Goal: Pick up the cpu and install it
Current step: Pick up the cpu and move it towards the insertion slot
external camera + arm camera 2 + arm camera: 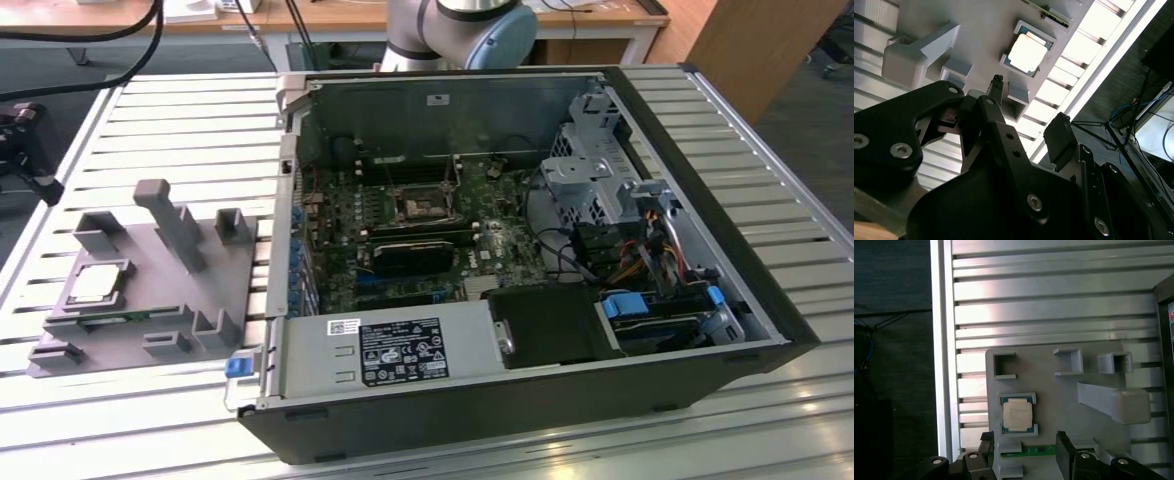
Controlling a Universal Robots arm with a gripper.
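Observation:
The cpu (98, 283) is a small silver-topped square lying flat in a recess of the grey holder block (160, 290) at the exterior view's left. Both wrist views look down on the cpu (1026, 52) (1017, 415) from above. My gripper (1028, 105) (1024, 440) hangs over the holder (1054, 390) with its black fingers (996, 85) spread open and nothing between them, well apart from the chip. The black-framed socket (418, 205) sits on the green board inside the open computer case (721, 250).
The holder's upright posts (167, 215) stand near the cpu, and a green strip (1029, 451) lies in a slot beside it. Everything rests on a slatted aluminium table (174, 110). A power supply (387, 350) fills the case's front. The arm's base (461, 30) stands behind the case.

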